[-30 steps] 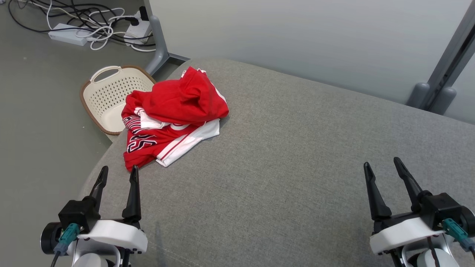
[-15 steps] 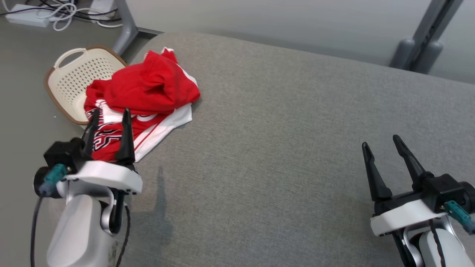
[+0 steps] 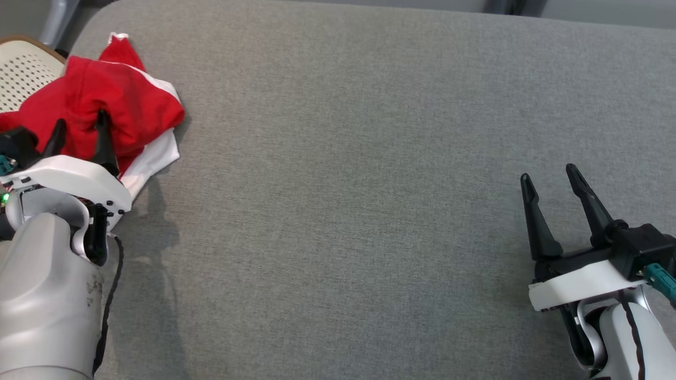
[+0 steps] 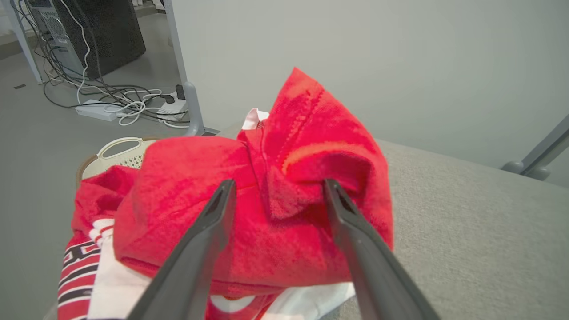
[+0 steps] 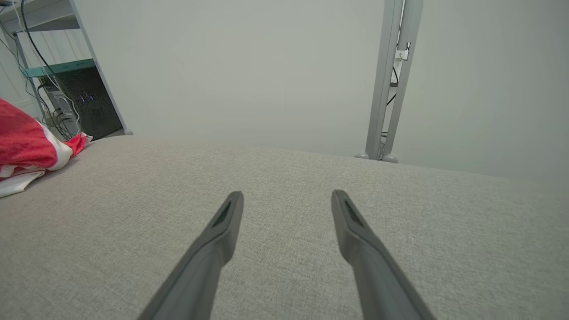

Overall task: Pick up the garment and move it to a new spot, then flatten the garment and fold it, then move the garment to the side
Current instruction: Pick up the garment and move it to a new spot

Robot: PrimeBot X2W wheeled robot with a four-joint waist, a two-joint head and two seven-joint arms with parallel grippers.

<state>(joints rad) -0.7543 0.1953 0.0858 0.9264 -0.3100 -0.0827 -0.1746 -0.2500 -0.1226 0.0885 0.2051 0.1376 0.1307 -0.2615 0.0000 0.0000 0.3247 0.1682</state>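
The garment (image 3: 113,100) is a crumpled red jersey with white trim and black lettering, heaped at the far left corner of the grey fabric surface (image 3: 343,184). My left gripper (image 3: 79,126) hovers over the heap with its fingers open. In the left wrist view the fingers (image 4: 209,231) straddle a raised red fold of the garment (image 4: 284,195), one on each side, not closed on it. My right gripper (image 3: 549,182) stands open above bare grey fabric at the lower right, far from the garment (image 5: 26,146), with nothing between its fingers (image 5: 222,222).
A cream perforated laundry basket (image 3: 24,74) sits on the floor just past the surface's left edge, behind the garment. Cables and a power strip (image 4: 95,109) lie on the floor beyond it. Metal frame legs (image 5: 391,80) stand behind the surface's far edge.
The head camera has tilted down and turned, shifting the whole picture. My left gripper has reached forward from the near edge onto the garment. The right gripper has moved too and come lower, still open.
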